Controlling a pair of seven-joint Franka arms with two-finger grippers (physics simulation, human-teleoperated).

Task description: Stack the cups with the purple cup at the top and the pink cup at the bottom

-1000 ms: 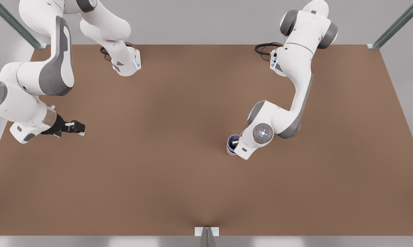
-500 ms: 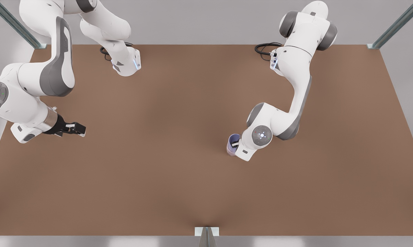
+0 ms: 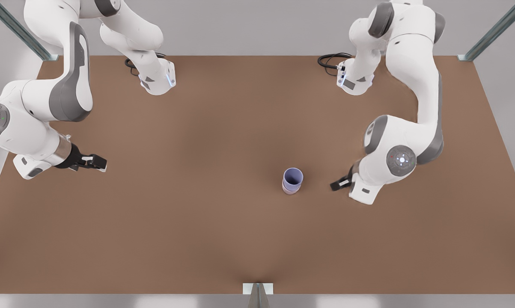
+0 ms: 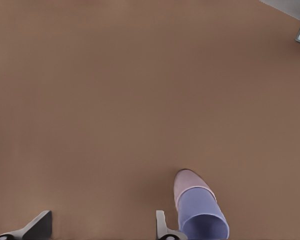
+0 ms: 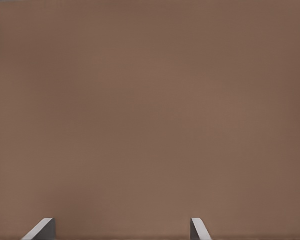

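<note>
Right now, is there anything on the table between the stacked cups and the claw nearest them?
No. In the front view, only bare brown table lies between the purple cup, nested in the pink cup, and the open left gripper.

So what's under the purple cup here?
The pink cup: the purple cup is nested in it, on the table. Only the pink cup's lower wall shows; its inside is covered.

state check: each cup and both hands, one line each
purple cup: upright, nested in the pink cup, free of both hands
pink cup: upright on the table, at the bottom of the stack
left hand: open, empty, beside the stack
right hand: open, empty, waiting far from the stack
</note>
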